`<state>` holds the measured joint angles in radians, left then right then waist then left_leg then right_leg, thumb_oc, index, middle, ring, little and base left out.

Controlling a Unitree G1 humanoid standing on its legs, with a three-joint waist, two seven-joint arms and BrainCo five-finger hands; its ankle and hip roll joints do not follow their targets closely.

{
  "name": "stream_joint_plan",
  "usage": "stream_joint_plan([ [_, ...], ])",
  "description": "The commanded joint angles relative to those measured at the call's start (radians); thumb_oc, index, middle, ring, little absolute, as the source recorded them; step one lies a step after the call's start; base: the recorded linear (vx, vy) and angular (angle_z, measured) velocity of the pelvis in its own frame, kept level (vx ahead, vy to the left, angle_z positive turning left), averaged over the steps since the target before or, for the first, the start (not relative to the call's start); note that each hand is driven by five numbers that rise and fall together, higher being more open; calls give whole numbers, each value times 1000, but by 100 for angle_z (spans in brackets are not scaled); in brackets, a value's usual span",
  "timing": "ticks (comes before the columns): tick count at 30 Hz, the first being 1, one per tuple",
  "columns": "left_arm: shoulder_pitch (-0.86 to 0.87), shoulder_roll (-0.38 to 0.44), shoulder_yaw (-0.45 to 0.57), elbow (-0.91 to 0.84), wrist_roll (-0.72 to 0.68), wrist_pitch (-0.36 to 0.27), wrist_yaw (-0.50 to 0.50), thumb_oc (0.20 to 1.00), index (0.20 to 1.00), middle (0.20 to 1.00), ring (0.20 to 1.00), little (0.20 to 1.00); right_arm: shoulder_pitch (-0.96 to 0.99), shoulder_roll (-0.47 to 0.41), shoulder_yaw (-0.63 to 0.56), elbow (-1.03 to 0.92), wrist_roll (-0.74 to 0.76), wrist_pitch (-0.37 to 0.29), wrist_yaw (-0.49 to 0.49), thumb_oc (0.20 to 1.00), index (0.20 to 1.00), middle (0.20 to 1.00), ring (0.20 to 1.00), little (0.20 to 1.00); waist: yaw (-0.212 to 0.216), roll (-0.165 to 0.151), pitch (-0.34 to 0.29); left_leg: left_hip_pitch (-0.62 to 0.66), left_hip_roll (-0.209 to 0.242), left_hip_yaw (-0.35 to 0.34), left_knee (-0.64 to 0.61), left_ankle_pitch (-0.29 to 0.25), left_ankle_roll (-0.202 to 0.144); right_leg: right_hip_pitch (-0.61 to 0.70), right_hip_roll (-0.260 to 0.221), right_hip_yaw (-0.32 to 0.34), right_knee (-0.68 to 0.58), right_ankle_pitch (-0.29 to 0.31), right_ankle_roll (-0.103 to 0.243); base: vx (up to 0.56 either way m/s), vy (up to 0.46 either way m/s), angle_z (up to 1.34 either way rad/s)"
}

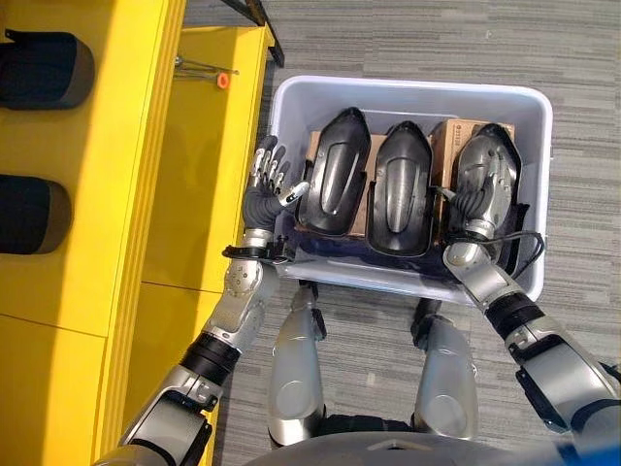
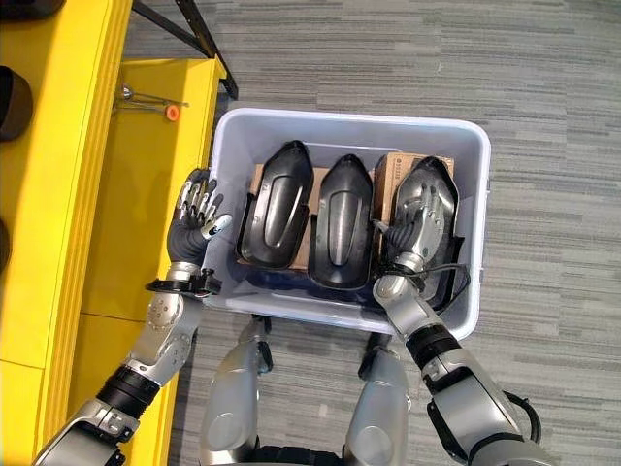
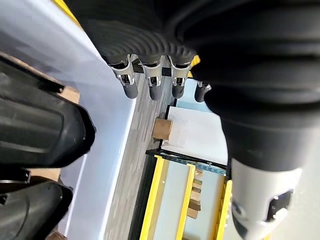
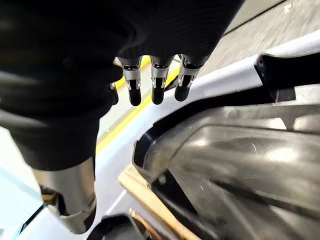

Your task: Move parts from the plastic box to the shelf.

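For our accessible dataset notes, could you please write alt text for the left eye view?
Three dark moulded parts lie side by side in a pale plastic box on the grey floor, the right hand hovering over the rightmost part. The left hand, fingers open, hangs at the box's left wall beside a yellow shelf.

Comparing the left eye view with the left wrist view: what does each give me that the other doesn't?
Left eye alone: the whole plastic box with three dark parts in a row, the right hand over the rightmost part, and the yellow shelf beside the box. Left wrist alone: a small cardboard box on the floor and further yellow racking beyond. Both show the left hand, open at the box's left wall, beside the leftmost part.
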<state>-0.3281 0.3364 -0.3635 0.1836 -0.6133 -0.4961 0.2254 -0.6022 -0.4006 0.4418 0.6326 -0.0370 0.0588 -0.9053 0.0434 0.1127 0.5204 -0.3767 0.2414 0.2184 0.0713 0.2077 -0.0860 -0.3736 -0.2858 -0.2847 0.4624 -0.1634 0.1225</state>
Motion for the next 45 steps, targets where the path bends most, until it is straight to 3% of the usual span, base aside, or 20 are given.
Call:
stream_joint_plan([
  [1,-35,-10,1,-40,4,-73,-12,1000,1000,1000,1000,1000,-24,30,-6,-4,125,-17,69,1000,1000,1000,1000,1000,-1,-9,0,-14,-28,-22,20,-129,-11,-58,85,-9,12,-31,-89,0,0,0],
  [3,-42,-8,-2,-29,-2,-67,-20,1000,1000,1000,1000,1000,-32,45,-7,29,185,-23,108,1000,1000,1000,1000,1000,0,-16,0,-10,-37,-28,27,-149,-18,-59,72,-4,35,-57,-80,67,-43,5],
  [9,-62,-4,-5,-25,0,-42,-34,1000,1000,1000,1000,1000,-121,62,-25,109,297,-12,194,1000,1000,1000,1000,1000,23,-7,0,-41,-48,-35,38,-148,-13,-99,55,-13,64,-52,-78,10,-23,5],
  [12,-68,1,-2,-41,-8,-32,-29,1000,1000,1000,1000,1000,-147,75,-42,142,389,0,152,1000,1000,1000,1000,1000,32,0,0,-52,-56,-37,41,-148,-9,-114,52,-11,84,-58,-81,21,9,4],
  [13,-67,2,-1,-48,-53,-15,-40,1000,1000,1000,1000,1000,-160,74,-74,179,506,23,155,1000,1000,1000,1000,1000,36,4,0,-66,-60,-43,48,-150,-8,-130,50,-9,105,-65,-83,27,13,6],
  [16,-64,-12,-1,-46,-147,7,-58,1000,1000,1000,1000,1000,-159,79,-90,209,569,21,188,1000,1000,1000,1000,1000,38,6,0,-74,-63,-46,54,-151,-7,-140,51,-5,117,-67,-86,23,7,2],
  [18,-59,-20,-3,-47,-110,-4,-46,1000,1000,1000,1000,1000,-163,94,-99,226,601,7,237,1000,1000,1000,1000,1000,42,7,0,-88,-69,-48,64,-156,-3,-154,49,-6,129,-70,-86,49,10,3],
  [19,-59,-19,-5,-59,-101,7,-55,1000,1000,1000,1000,1000,-190,91,-101,241,593,-8,288,1000,1000,1000,1000,1000,51,12,0,-105,-77,-49,73,-159,4,-175,41,-8,145,-72,-87,33,27,3],
  [25,-69,-16,-41,-78,-66,23,-92,1000,1000,1000,1000,1000,-259,68,-101,262,561,0,315,1000,1000,1000,1000,1000,62,33,0,-134,-102,-58,109,-166,13,-202,25,-7,193,-85,-95,28,32,2],
  [32,-62,-4,-38,-83,-72,43,-15,1000,1000,1000,1000,1000,-264,79,-71,219,535,14,349,1000,1000,1000,1000,1000,64,31,0,-140,-106,-57,118,-168,15,-209,32,-7,200,-88,-99,32,-15,0],
  [37,-43,1,-31,-115,-35,29,-54,1000,1000,1000,1000,1000,-241,85,-67,184,450,-3,192,1000,1000,1000,1000,1000,66,27,0,-143,-105,-58,128,-174,19,-212,37,-7,207,-89,-102,31,-39,1],
  [39,-38,6,-41,-131,-28,26,-47,1000,1000,1000,1000,1000,-235,74,-73,175,375,-25,214,1000,1000,1000,1000,1000,61,30,0,-142,-104,-59,131,-175,18,-209,43,-5,207,-92,-104,35,4,1],
  [45,-24,-4,-52,-152,-63,11,-30,1000,1000,1000,1000,1000,-211,76,-38,92,286,-34,154,1000,1000,1000,1000,1000,48,34,0,-138,-100,-47,132,-175,17,-212,48,2,206,-95,-107,5,3,0],
])
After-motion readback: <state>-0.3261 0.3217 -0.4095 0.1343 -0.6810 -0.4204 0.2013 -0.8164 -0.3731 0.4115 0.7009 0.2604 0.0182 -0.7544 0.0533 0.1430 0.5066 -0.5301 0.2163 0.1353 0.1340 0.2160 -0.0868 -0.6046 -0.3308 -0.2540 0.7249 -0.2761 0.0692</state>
